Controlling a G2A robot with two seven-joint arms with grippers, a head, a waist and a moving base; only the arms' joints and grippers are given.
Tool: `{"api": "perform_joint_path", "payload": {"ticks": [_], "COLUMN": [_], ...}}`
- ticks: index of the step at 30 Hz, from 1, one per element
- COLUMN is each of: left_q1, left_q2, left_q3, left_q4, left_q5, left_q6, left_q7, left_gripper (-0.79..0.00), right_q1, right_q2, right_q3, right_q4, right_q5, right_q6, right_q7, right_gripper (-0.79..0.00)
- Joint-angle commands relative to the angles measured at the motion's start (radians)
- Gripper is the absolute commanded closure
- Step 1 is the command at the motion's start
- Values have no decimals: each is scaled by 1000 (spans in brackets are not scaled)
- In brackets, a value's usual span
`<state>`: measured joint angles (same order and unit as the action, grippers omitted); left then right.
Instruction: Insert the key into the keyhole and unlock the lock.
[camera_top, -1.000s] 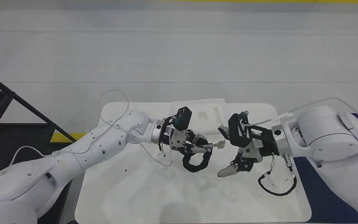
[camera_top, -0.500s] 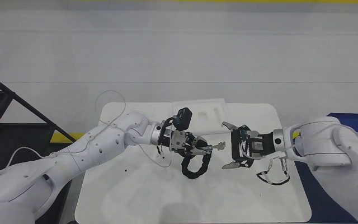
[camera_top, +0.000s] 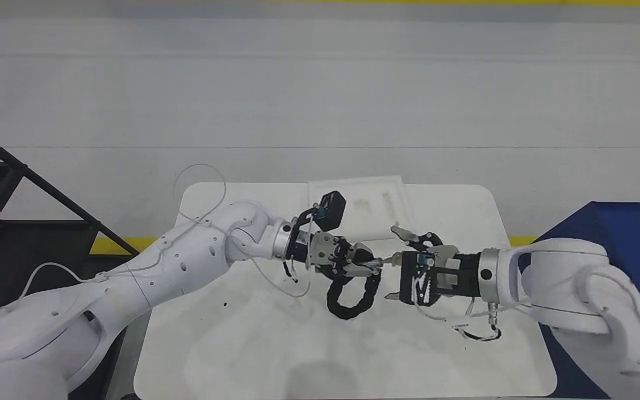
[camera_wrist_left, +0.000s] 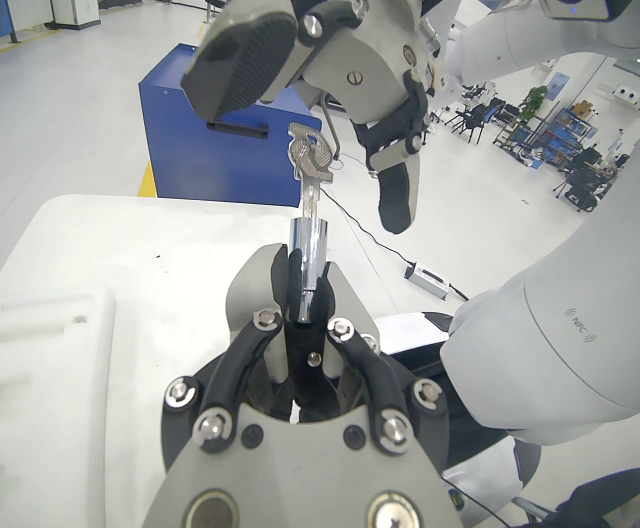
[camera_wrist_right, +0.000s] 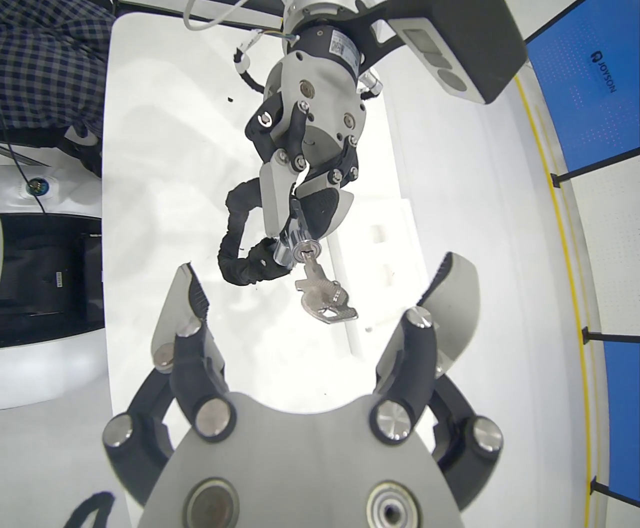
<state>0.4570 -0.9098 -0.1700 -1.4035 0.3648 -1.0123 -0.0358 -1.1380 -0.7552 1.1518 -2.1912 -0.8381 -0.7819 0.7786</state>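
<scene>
My left gripper (camera_wrist_left: 304, 272) is shut on the lock's chrome cylinder (camera_wrist_left: 307, 265) and holds it above the white table (camera_top: 250, 350). The lock's black cable loop (camera_top: 345, 300) hangs below it. The silver key (camera_wrist_left: 311, 160) sits with its blade in the keyhole and its head sticking out toward the right arm. My right gripper (camera_wrist_right: 320, 280) is open. Its two fingers (camera_wrist_left: 397, 200) stand on either side of the key's head (camera_wrist_right: 325, 297) without touching it. In the top view the two grippers (camera_top: 352, 265) (camera_top: 403, 265) face each other over the table's middle.
A white foam tray (camera_top: 360, 205) lies at the table's back edge behind the grippers. A blue cabinet (camera_top: 600, 230) stands off the table's right side. A black frame (camera_top: 40, 190) rises at the far left.
The right gripper has turned at the wrist and moved left toward the key, so its open fingers now straddle the key's head. The left arm has barely shifted.
</scene>
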Motion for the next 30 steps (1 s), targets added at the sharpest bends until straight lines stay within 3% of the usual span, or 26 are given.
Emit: {"api": "perform_joint_path", "payload": {"ticks": [1,3,5,13,21,28,30], "left_q1": [5,5,5,1,-4,-5,-7], "left_q2": [-4,-6,-8,-17,-21,-21,-21], "left_q3": [0,0,0,0,0,0,0], "left_q4": [0,14,19,18,26,28,31], "left_q5": [-26,-50,-74,-144,-192,-220,-227], "left_q6": [0,0,0,0,0,0,0], "left_q7": [-22,-51,-77,-168,-216,-249,-254], "left_gripper": [0,0,0,0,0,0,0], "right_q1": [-8,-18,-31,-57,-37,-28,-29], "right_q2": [0,1,2,4,-5,-11,-12], "right_q3": [-1,-2,-3,3,-38,-55,-54], "right_q4": [-23,-56,-90,-156,-159,-159,-159], "right_q5": [-34,-66,-96,-144,-220,-221,-214], "right_q6": [33,66,93,127,155,162,161], "right_q7": [25,48,78,119,156,142,138], "right_gripper": [-570,-437,-400,-388,-305,-22,0]}}
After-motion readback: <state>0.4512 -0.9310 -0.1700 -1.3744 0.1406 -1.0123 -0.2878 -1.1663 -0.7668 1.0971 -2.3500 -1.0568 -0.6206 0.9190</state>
